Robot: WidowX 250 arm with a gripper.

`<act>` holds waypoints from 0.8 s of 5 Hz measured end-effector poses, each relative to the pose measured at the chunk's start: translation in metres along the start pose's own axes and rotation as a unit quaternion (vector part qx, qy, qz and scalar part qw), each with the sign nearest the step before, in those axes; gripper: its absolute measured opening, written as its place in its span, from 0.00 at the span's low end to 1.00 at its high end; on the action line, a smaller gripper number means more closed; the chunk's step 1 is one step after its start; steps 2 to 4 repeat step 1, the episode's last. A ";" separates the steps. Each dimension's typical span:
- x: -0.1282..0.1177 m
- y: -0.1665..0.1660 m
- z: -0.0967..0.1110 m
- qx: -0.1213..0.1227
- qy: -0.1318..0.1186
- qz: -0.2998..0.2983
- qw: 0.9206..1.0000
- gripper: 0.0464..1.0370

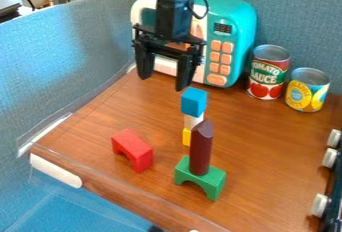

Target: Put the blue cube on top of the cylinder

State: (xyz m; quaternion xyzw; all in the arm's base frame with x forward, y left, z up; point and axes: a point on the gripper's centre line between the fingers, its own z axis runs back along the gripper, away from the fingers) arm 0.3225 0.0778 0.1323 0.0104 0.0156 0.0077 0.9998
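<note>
From where I stand, the gripper is released, w/ its two fingers wide apart and nothing btwn them. It hangs over the wooden table, in front of the toy microwave. The blue cube sits on top of the white pc., w/ the yellow block below. Just beside, the dark red column stands upright on the green arch. The red arch is on the L side; two cans are on the R, near the back.
</note>
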 end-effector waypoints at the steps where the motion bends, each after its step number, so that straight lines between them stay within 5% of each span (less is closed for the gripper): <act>1: -0.026 0.013 -0.011 -0.004 0.013 0.002 1.000 0.96; 4: -0.026 0.013 -0.011 -0.004 0.013 0.002 1.000 0.96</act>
